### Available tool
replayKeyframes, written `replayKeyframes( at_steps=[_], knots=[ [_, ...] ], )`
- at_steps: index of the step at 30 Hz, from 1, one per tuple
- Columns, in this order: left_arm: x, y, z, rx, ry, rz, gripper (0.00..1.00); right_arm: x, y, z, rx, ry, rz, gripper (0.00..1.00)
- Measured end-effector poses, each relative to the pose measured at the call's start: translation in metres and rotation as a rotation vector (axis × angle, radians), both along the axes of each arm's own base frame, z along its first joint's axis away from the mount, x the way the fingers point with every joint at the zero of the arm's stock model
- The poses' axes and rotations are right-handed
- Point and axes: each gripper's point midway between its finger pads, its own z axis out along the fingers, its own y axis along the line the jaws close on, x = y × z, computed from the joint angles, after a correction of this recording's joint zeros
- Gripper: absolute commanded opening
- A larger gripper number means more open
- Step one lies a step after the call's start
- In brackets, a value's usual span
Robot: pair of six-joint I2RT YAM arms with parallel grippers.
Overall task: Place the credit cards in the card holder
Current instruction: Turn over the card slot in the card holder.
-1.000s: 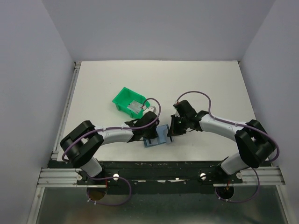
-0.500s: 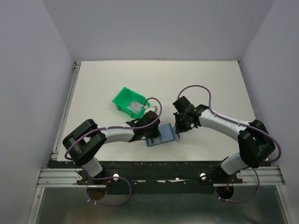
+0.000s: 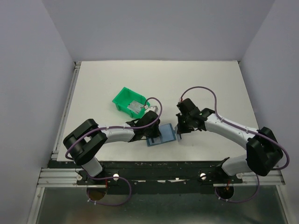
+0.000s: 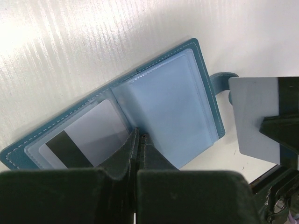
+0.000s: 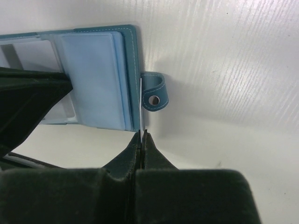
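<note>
The right gripper [image 5: 141, 136] clamps a credit card [image 4: 254, 123] edge-on at three o'clock of the open card holder [image 4: 163, 107]. The left gripper [image 4: 138, 142] pinches the plastic at the holder's centre, fingers together.

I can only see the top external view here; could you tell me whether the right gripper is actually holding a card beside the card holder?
Observer: Yes. The right gripper is shut on a credit card. The card stands on edge just outside the card holder, next to its strap tab.
Operator: Thank you. Is any card inside the holder?
Observer: Yes, one striped card is tucked into the half of the holder farther from the held card.
Operator: And what is the left gripper doing, please?
Observer: The left gripper is shut on the holder's plastic pages, and its tips are at the middle of the open holder.
</note>
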Motion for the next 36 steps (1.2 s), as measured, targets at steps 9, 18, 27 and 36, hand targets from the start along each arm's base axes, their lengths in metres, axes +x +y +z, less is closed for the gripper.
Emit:
replayKeyframes(
  at_steps=[9,18,27,36],
  knots=[
    [0.001,-0.002,0.000,-0.007,-0.001,-0.003,0.00,0.002,0.018,0.027,0.148,-0.085,0.032,0.01],
    [0.001,-0.003,0.000,-0.009,0.001,-0.005,0.00,-0.002,0.039,0.014,0.219,-0.012,0.085,0.00],
    [0.001,-0.003,0.000,-0.010,0.001,-0.005,0.00,-0.004,0.030,0.000,0.152,0.026,0.067,0.00],
    [0.001,-0.003,0.000,-0.010,0.002,-0.006,0.00,0.002,0.021,0.003,0.095,0.005,0.047,0.00]
  ],
)
